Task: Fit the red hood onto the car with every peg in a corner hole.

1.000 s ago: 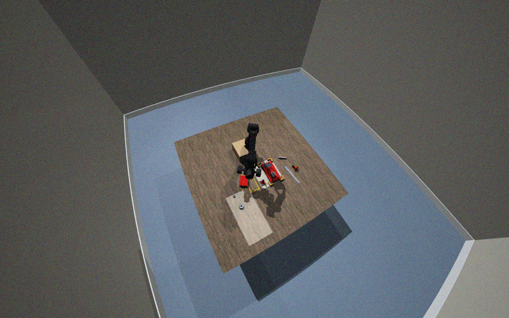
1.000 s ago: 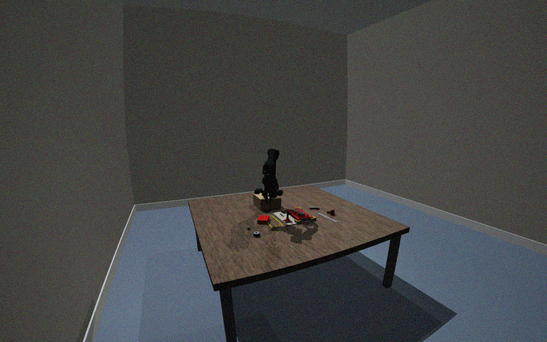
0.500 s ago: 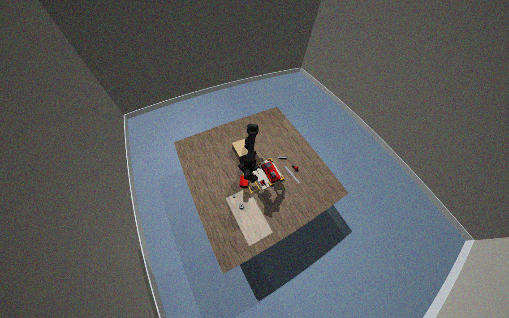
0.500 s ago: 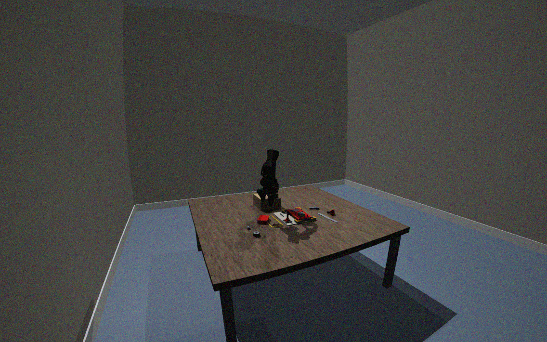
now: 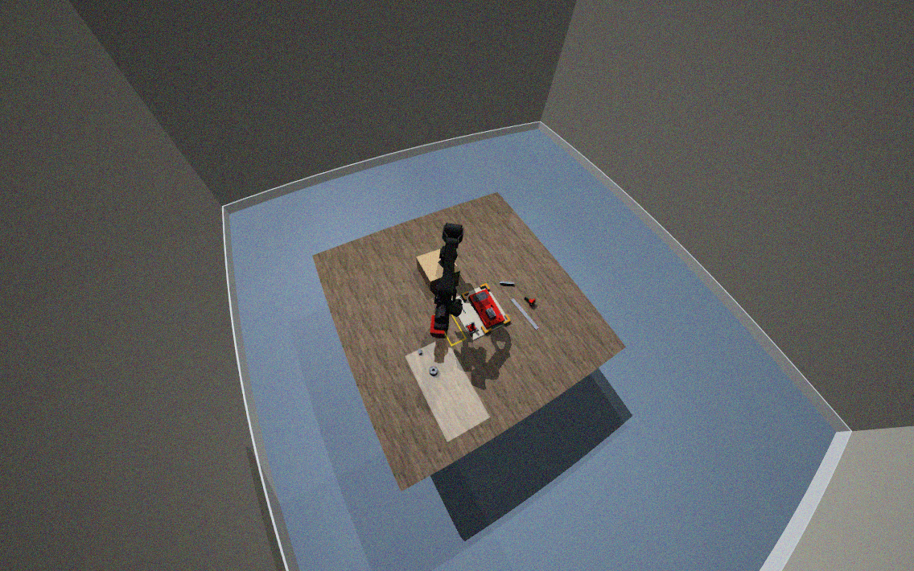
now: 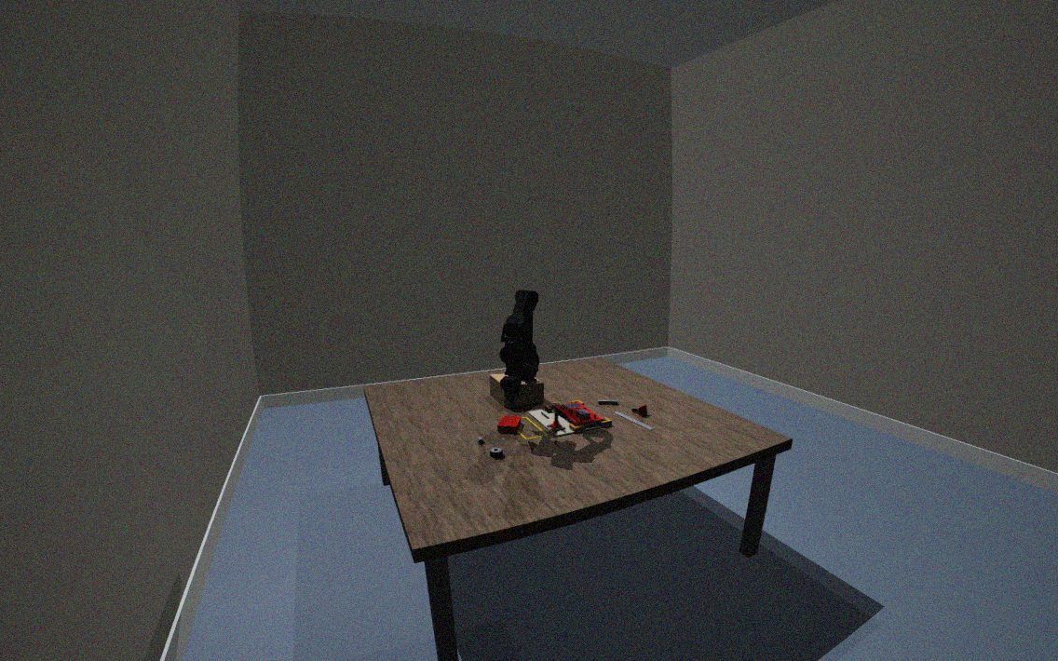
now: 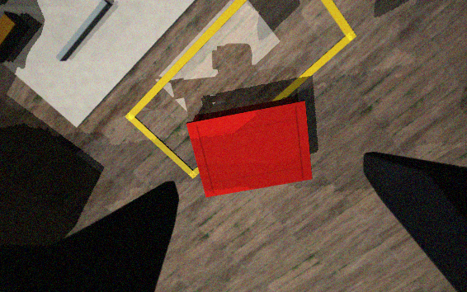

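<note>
The red hood (image 7: 251,154) (image 5: 435,329) (image 6: 508,424) lies roof up on the table, over one side of a yellow outline (image 7: 187,58). My gripper (image 7: 271,169) is open and empty above the hood. In the wrist view its fingertips stand wide to the left and right of the hood, towards its lower edge, with space on both sides. The red car chassis (image 5: 481,299) (image 6: 572,406) sits in the jig with orange corners (image 5: 487,286) (image 7: 1,37). The grey engine block (image 5: 491,312) is on its deck. The pegs are too small to make out, and the hood's corner holes do not show.
A white board (image 7: 139,25) beside the outline bears a grey bar (image 7: 85,30) and a small red piece (image 5: 471,327) (image 6: 556,424). A grey ring (image 5: 433,370) (image 6: 495,452) is nearer the front. A grey strip (image 5: 524,314) (image 6: 633,420) and a red-black piece (image 5: 530,301) (image 6: 640,410) lie right of the jig.
</note>
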Robot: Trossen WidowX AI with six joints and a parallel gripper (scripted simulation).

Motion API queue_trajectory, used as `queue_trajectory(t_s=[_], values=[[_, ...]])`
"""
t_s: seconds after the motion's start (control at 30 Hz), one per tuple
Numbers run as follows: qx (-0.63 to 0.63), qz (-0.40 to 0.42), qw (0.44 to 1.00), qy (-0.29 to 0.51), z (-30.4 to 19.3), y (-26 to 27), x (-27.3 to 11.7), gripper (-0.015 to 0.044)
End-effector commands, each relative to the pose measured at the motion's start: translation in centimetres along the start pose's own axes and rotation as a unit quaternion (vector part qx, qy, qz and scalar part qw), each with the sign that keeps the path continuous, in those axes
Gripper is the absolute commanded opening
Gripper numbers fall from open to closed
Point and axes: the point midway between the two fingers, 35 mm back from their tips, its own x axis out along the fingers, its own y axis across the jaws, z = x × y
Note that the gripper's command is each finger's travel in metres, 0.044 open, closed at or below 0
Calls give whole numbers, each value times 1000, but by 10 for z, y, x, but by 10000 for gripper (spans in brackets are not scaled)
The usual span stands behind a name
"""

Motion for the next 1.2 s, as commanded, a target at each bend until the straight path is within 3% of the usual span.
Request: queue_trajectory(t_s=[0.0,0.47,1.17], values=[[427,9,904,5,-14,5,20,440],[697,8,717,8,-22,0,29,440],[699,8,715,8,-20,2,29,440]])
